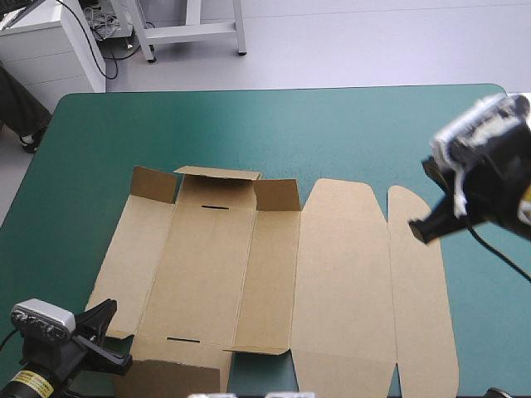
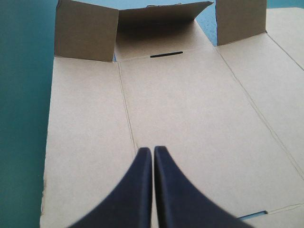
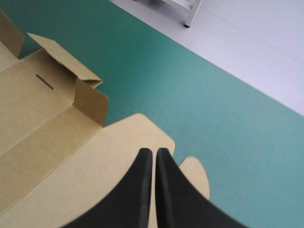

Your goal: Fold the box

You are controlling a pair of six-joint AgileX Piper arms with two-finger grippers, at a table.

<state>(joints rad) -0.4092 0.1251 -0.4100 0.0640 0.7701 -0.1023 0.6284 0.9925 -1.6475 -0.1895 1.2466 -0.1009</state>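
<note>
My left pincer [image 2: 153, 152] and right pincer [image 3: 154, 152] are pressed together, empty. Neither is nudging the box [image 1: 249, 274].

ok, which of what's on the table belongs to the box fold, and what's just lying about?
Job:
- box: brown, mostly flat, far flaps raised
- left gripper: shut, over the box's near end
- right gripper: shut, over the box's right side

Not the job:
- teal-green cover: only the surface underneath; nothing loose shows on it
</note>
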